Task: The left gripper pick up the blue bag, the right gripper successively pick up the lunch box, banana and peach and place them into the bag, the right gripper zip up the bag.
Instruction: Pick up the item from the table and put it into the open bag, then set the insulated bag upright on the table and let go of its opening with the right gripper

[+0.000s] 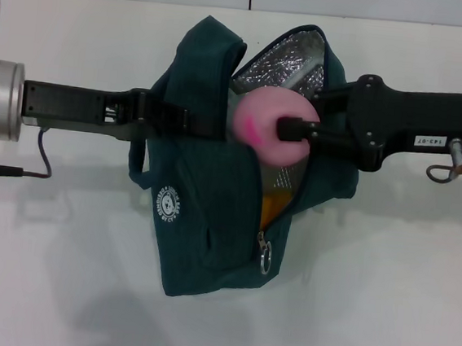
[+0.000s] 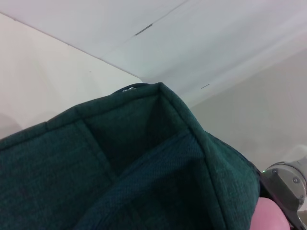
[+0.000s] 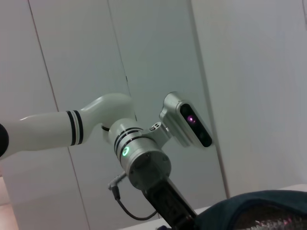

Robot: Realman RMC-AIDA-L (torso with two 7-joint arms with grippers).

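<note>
Blue bag — held up off the white table by the left gripper, which is clamped on the bag's upper left edge. The mouth is open, showing the silver foil lining; the round white logo faces the head camera and the zipper ring pull hangs at the front.

Peach — pink, round, sitting at the bag's mouth, being let go by the right gripper, its fingers opening at the fruit.

Banana — only an orange-yellow sliver shows inside the bag, below the peach.

Lunch box — partly visible inside the bag, behind the peach.

Left wrist view — teal fabric fills most of the frame; the peach's edge shows at the corner.
</note>
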